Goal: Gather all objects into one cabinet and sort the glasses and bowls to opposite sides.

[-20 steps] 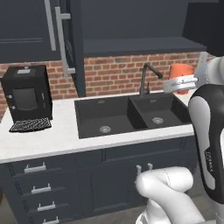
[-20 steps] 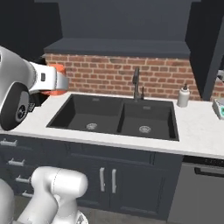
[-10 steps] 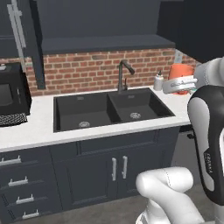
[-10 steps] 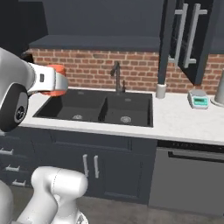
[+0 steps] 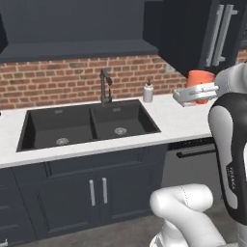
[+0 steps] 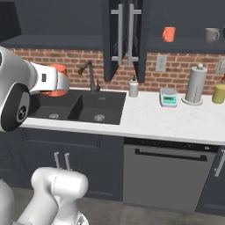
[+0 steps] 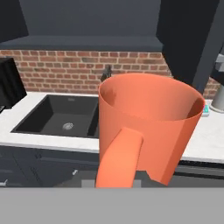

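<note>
Home kitchen, double sink (image 5: 89,126) with faucet (image 5: 104,86), brick backsplash (image 5: 58,82), dark cabinets (image 6: 125,37), dishwasher (image 6: 169,176)

- White arm at left edge carries an orange mug (image 6: 56,70) just past its wrist, above the left sink basin (image 6: 79,107).
- Black double sink set in the white countertop (image 6: 154,118); dark faucet (image 6: 90,74) behind it.
- Soap dispenser (image 6: 133,88) by the brick wall, right of the sink.
- Small teal scale (image 6: 168,97), paper towel roll (image 6: 194,84), yellow canister (image 6: 218,93) further right.
- Upper shelf: second orange mug (image 6: 168,34), grey mug (image 6: 212,34).
- Dishwasher (image 6: 169,173) under the counter.
</note>
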Robot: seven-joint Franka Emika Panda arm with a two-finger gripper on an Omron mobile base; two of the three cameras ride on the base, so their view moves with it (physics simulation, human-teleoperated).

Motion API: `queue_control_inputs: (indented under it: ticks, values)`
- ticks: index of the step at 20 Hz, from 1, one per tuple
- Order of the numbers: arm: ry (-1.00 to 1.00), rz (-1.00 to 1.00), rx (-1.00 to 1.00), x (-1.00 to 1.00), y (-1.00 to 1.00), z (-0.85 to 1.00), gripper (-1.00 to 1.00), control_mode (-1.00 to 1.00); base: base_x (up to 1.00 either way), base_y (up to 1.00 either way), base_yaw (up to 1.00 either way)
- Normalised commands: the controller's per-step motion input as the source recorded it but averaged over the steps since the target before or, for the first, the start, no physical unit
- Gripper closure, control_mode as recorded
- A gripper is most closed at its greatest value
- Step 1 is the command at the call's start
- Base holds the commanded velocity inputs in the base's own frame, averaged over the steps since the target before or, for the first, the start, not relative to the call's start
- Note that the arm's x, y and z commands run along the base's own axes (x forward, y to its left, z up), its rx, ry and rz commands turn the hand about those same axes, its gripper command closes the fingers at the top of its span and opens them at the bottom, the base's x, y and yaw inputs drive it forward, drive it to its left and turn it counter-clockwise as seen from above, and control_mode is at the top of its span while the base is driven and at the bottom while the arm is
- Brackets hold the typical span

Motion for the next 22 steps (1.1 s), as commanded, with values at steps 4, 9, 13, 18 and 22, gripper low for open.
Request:
queue_control_inputs:
  ticks: [4,9,13,18,22]
  values:
    - [0.0,0.0,0.0,0.0,0.0,0.0,1.0,1.0,-0.11,-0.57,-0.02]
    - [0.0,0.0,0.0,0.0,0.0,0.0,1.0,1.0,-0.03,-0.57,-0.03]
    - [0.0,0.0,0.0,0.0,0.0,0.0,1.0,1.0,-0.04,-0.61,-0.03]
    - [0.0,0.0,0.0,0.0,0.0,0.0,1.0,1.0,0.0,-0.61,-0.02]
    - [0.0,0.0,0.0,0.0,0.0,0.0,1.0,1.0,0.0,-0.63,-0.01]
